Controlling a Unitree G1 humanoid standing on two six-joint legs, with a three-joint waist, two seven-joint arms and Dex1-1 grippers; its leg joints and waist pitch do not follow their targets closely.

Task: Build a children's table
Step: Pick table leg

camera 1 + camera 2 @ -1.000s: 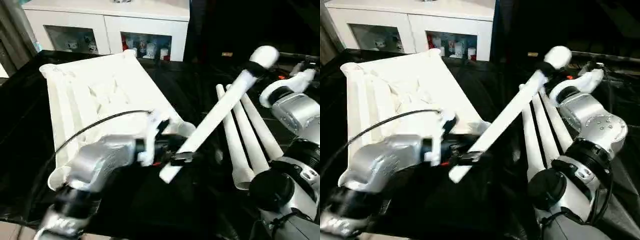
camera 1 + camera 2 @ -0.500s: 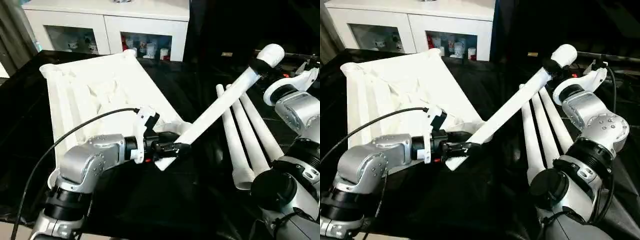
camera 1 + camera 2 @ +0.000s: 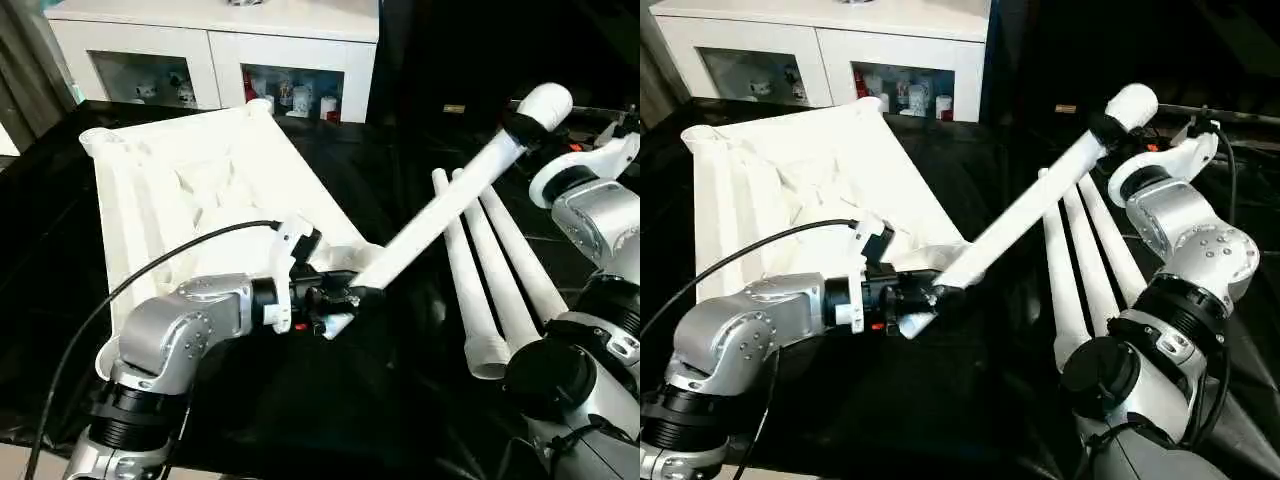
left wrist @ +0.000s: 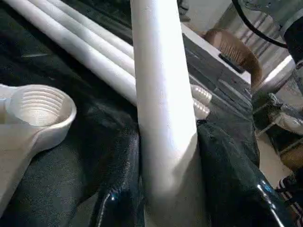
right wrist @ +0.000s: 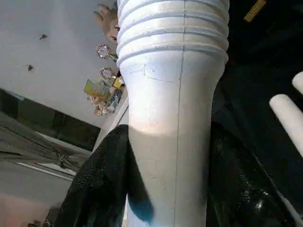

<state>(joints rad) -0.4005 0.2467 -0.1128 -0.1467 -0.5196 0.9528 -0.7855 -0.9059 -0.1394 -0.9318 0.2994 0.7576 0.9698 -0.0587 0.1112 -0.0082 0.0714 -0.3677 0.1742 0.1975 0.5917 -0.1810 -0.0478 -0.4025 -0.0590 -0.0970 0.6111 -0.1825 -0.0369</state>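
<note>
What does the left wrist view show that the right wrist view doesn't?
Left wrist, not right wrist: the tabletop's corner socket, threads visible inside, lying close beside the held leg and apart from it.

Right wrist, not left wrist: the threaded end of that leg, and small figurines behind it.

Both: the same white leg filling the middle of the picture, clamped between black fingers, by the left claw near one end and the right claw near the other, over the black cover.
</note>
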